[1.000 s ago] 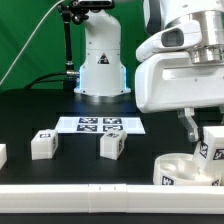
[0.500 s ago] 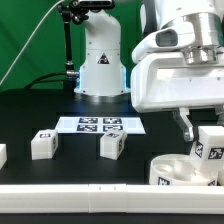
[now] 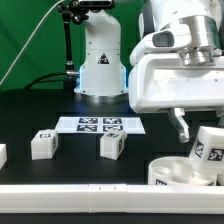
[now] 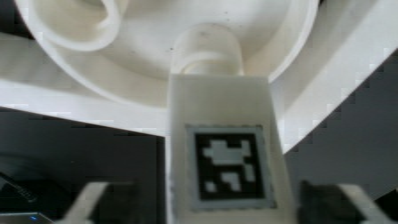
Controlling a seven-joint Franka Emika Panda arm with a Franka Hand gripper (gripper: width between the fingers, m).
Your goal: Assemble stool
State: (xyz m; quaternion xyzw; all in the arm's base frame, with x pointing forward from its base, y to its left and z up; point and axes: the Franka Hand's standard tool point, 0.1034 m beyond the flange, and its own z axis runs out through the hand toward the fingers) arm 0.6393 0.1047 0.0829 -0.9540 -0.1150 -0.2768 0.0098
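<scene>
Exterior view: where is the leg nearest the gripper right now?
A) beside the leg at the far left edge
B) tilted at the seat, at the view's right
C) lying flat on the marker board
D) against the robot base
B: the leg stands tilted at the seat, by the exterior view's right edge.

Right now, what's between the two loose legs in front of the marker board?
Exterior view: just bare table from one leg to the other leg.
</scene>
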